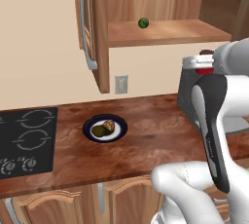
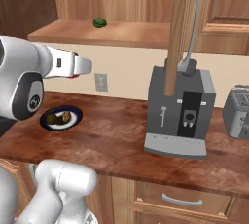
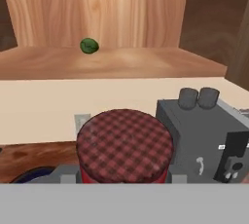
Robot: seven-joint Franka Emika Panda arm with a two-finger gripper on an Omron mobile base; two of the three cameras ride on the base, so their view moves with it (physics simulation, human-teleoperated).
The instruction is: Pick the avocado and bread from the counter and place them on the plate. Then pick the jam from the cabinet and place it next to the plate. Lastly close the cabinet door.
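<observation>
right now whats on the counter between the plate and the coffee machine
Nothing: in the right base view, the counter is bare wood from the plate, which holds the avocado and bread, to the coffee machine.

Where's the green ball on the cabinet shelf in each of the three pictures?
Left base view: green ball top centre, on the shelf.
Right base view: ball upper left, on the shelf.
Hand view: ball upper left, near the back panel.
Shared landmark: grey coffee machine.
</observation>
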